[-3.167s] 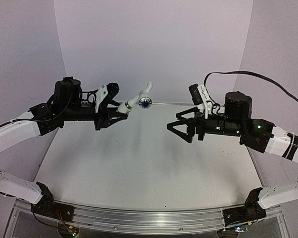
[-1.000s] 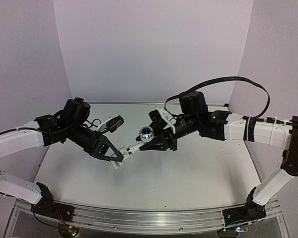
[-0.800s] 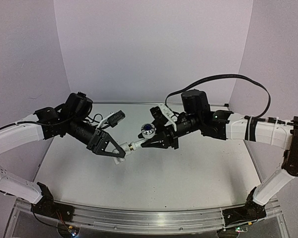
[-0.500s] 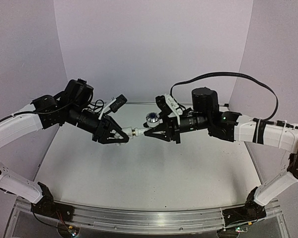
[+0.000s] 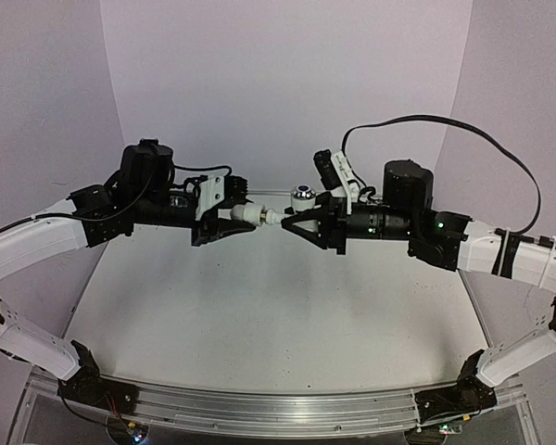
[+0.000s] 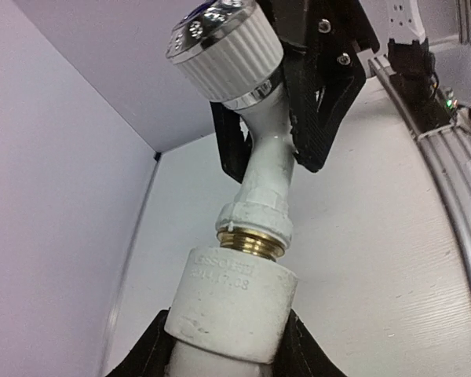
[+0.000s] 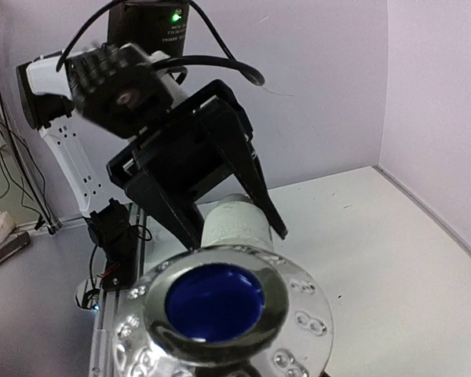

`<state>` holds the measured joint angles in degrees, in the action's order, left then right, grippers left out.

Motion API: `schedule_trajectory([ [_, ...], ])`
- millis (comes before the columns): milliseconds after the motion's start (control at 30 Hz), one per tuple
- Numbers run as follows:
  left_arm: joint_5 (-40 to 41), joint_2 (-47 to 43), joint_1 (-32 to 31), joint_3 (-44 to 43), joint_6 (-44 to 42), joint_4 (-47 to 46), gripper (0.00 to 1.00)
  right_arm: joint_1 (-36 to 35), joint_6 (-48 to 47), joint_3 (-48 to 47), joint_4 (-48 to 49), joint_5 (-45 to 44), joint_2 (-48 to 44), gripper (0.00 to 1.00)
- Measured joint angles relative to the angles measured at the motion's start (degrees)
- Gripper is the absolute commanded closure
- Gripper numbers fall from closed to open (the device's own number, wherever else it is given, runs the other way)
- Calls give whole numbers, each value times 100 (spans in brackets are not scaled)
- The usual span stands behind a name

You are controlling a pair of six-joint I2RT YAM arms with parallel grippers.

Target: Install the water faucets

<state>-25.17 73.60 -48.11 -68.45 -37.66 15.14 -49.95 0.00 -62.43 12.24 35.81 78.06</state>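
White plastic parts are held in mid-air, well above the table point(image 5: 259, 315), between the two arms.

**Position of parts.** The tap point(image 6: 268, 149) and the fitting point(image 6: 234, 302) are joined end to end. A ring of brass thread point(image 6: 251, 242) shows between the tap's collar and the mouth of the fitting, so I judge the joint to be started but not seated. The knob point(image 6: 228, 43) points up and away from the left wrist camera.

**Tools.** The left gripper point(image 5: 230, 221) is closed narrow on the fitting, with one jaw on each side of its body. The right gripper point(image 5: 292, 222) is closed on the tap, its black fingers point(image 6: 322, 94) flanking the neck below the knob.

**Risks noted.**
- Cross-threading: if the two wrists are not on one line, further turning would bind the brass in the plastic.
- Slip: both bodies are smooth and round. Turning force could spin the fitting inside the left jaws instead of driving the thread.
- Drop: nothing supports the parts from below. If either grip loosens before the thread is home, the assembly could sag or fall to the table.
- Cable point(image 5: 463, 130): the loop over the right arm could tighten if that wrist rolls far.
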Motion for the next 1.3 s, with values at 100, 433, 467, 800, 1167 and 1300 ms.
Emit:
schedule_trajectory([
  [100, 30, 65, 30, 36, -1128, -381, 100, 0, 255, 0, 53, -72, -17, 100],
  [433, 74, 361, 179, -162, -4874, -1418, 100, 17, 1148, 0, -12, -433, -67, 100],
  [467, 79, 361, 179, -162, -5316, -1542, 100, 17, 1272, 0, -54, -455, -67, 100],
  [800, 224, 369, 176, -103, -6684, -2323, 100, 17, 1679, -105, -98, -612, -60, 78],
  [1167, 1077, 391, 111, 368, -3907, -2567, 100, -195, 1612, -231, -286, -795, -30, 2],
  [1300, 1503, 48, 153, 1002, -2722, -2597, 100, -226, 1306, -8, -556, -1436, -413, 2],
])
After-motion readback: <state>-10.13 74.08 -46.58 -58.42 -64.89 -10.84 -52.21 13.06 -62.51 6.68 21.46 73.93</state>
